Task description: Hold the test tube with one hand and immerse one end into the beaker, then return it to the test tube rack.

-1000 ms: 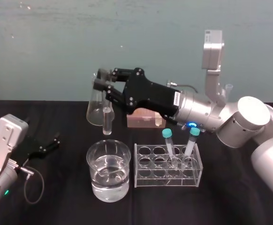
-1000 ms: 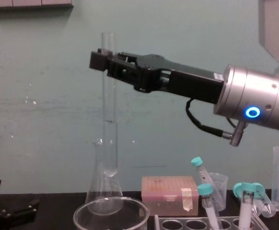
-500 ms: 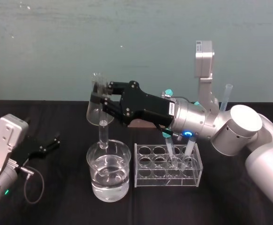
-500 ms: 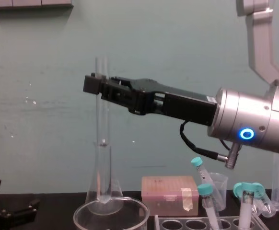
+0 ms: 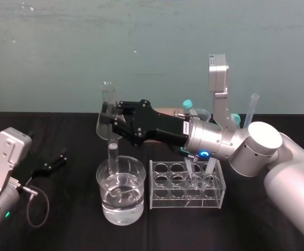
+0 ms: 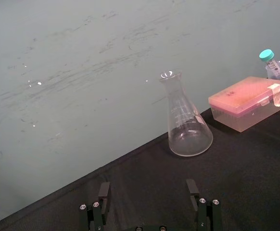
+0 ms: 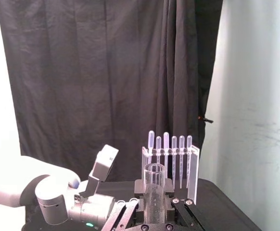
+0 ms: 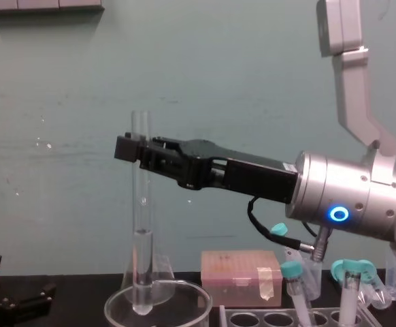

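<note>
One test tube (image 8: 141,225), held upright by the right gripper (image 8: 138,146) with jaws closed around it, has its tip inside the beaker (image 5: 133,204); return to the test tube rack (image 5: 167,201) remains, left gripper (image 5: 58,159) parked, jaws apart

Descent logged over the last second: right gripper (image 8: 135,148) has dropped well down, forearm with it, and the blue ring light (image 8: 339,214) now sits lower and further left in the chest view. The test tube (image 8: 141,204) came down too. Its rounded end had hung above the beaker (image 8: 198,294), level with the flask (image 8: 165,276); it now lies below the rim, inside the glass (contact with the water (image 5: 121,201) not resolvable).
</note>
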